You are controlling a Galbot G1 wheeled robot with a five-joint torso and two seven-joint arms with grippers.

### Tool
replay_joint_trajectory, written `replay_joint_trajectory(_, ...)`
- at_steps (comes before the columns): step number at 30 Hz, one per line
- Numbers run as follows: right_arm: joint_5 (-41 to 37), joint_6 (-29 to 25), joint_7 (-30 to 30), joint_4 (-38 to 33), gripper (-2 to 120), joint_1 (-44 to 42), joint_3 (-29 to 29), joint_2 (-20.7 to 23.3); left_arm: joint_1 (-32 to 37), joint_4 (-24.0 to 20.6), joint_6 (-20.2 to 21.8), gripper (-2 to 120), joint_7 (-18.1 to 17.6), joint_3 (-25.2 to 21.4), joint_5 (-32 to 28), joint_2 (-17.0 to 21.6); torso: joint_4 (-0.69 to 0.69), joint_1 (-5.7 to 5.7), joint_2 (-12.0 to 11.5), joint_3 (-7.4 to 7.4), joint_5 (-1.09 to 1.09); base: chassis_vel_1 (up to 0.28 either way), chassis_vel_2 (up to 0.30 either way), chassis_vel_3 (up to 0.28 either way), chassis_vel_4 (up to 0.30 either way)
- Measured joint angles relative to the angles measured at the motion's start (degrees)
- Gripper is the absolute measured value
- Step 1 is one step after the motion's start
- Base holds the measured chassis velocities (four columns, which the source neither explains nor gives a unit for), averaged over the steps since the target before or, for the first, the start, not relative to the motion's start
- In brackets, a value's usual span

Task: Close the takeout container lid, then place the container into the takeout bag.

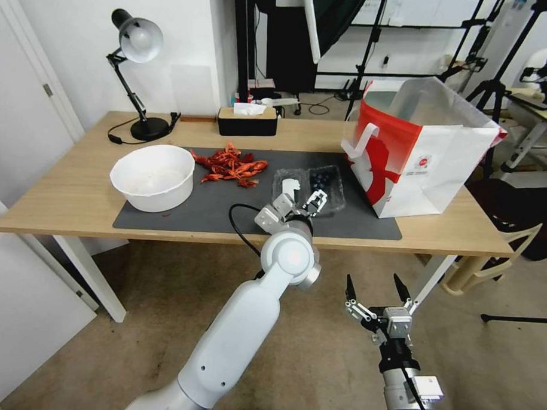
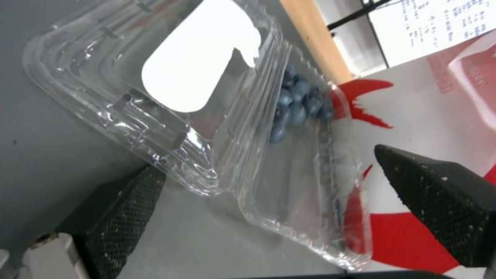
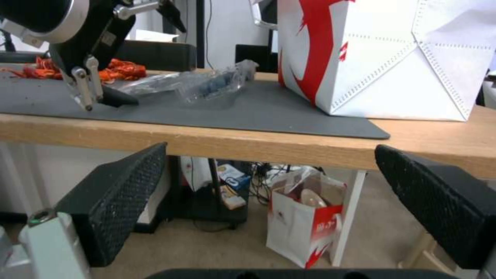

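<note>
left gripper (image 1: 299, 201) jaws wide, empty, at takeout container (image 2: 289, 155) near bench front edge | thin, flimsy, light; i'd pinch lid (image 2: 170, 77) rim | right gripper (image 1: 375, 289) open, parked below bench

Left pincer (image 1: 300, 205) extended forward, spread wide, right pincer (image 1: 377, 287) low, spread

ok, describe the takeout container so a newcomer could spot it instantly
On the dark mat covering the wooden table, look between the red crayfish pile and the red-and-white takeout bag. The takeout container lies there open: small, clear, blueberries inside, white label on the lid, left gripper over it.
</note>
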State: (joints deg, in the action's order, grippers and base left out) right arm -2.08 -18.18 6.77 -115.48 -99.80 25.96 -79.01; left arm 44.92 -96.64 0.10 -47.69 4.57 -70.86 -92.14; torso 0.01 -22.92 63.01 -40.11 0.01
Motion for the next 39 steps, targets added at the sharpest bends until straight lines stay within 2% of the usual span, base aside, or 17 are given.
replay_joint_trajectory(5, 0.2, -0.2, -0.1, 0.0, 100, -0.2, -0.1, -0.1, 0.6, -0.7, -1.0, 100, 2.1, -0.2, 2.0, 0.0, -0.01, 0.00, 0.0, 0.00, 0.00, 0.000, 0.000, 0.000, 0.000)
replay_joint_trajectory(11, 0.3, -0.3, -0.1, 0.1, 100, -0.3, -0.1, -0.2, 0.6, -0.8, -1.2, 100, 2.9, 0.0, 3.4, 0.0, -0.01, 0.00, 0.0, 0.00, 0.00, 0.000, 0.000, 0.000, 0.000)
replay_joint_trajectory(14, 0.3, -0.3, -0.1, 0.1, 100, -0.3, -0.1, -0.2, 0.6, -0.8, -1.4, 100, 3.6, 0.2, 4.7, 0.1, -0.01, 0.00, 0.0, 0.00, -0.01, 0.000, 0.000, 0.000, 0.000)
replay_joint_trajectory(17, 0.6, -0.4, -0.1, 0.2, 100, -0.4, -0.2, -0.4, 0.8, -0.6, -1.9, 100, 5.3, 0.8, 8.6, 0.6, -0.01, 0.00, 0.0, 0.01, 0.00, 0.000, 0.000, 0.000, 0.000)
replay_joint_trajectory(21, 0.6, -0.4, -0.1, 0.2, 100, -0.4, -0.2, -0.4, 0.8, -0.6, -2.0, 100, 5.6, 0.9, 9.3, 0.7, -0.01, 0.00, 0.0, 0.00, 0.00, 0.000, 0.000, 0.000, 0.000)
replay_joint_trajectory(22, 0.7, -0.5, -0.1, 0.2, 100, -0.6, -0.3, -0.5, 1.1, -0.3, -2.4, 100, 7.3, 1.4, 12.9, 1.3, -0.01, 0.00, 0.0, 0.01, 0.00, 0.000, 0.000, 0.000, 0.000)
replay_joint_trajectory(28, 0.9, -0.5, -0.1, 0.1, 100, -0.8, -0.3, -0.4, 2.0, 0.4, -3.6, 100, 11.2, 2.6, 20.0, 2.9, -0.01, 0.00, 0.0, 0.00, 0.00, 0.000, 0.000, 0.000, 0.000)
replay_joint_trajectory(30, 1.0, -0.5, -0.1, -0.1, 100, -1.0, -0.2, -0.2, 2.7, 1.2, -5.3, 100, 14.7, 4.0, 26.4, 4.0, -0.01, 0.00, 0.0, 0.00, -0.01, 0.000, 0.000, 0.000, 0.000)
replay_joint_trajectory(31, 1.0, -0.5, -0.1, -0.1, 100, -1.0, -0.2, -0.2, 2.7, 1.2, -5.3, 100, 14.7, 4.0, 26.4, 4.0, -0.01, 0.00, 0.0, 0.00, -0.01, 0.000, 0.000, 0.000, 0.000)
replay_joint_trajectory(33, 1.2, -0.5, -0.1, -0.2, 100, -1.1, -0.2, -0.2, 2.7, 1.8, -6.4, 100, 17.2, 5.0, 30.2, 4.4, -0.01, 0.00, 0.0, 0.01, -0.01, 0.000, 0.000, 0.000, 0.000)
replay_joint_trajectory(36, 1.3, -0.6, 0.0, -0.4, 100, -1.5, -0.1, -0.2, 1.7, 2.1, -7.1, 100, 19.3, 6.1, 30.9, 5.0, -0.01, 0.00, 0.0, 0.01, -0.01, 0.000, 0.000, 0.000, 0.000)
replay_joint_trajectory(39, 1.5, -0.8, 0.0, -0.5, 100, -1.8, 0.0, -0.2, 0.7, 1.6, -7.1, 100, 21.2, 6.2, 28.0, 6.1, -0.01, 0.00, 0.0, 0.01, -0.01, 0.000, 0.000, 0.000, 0.000)
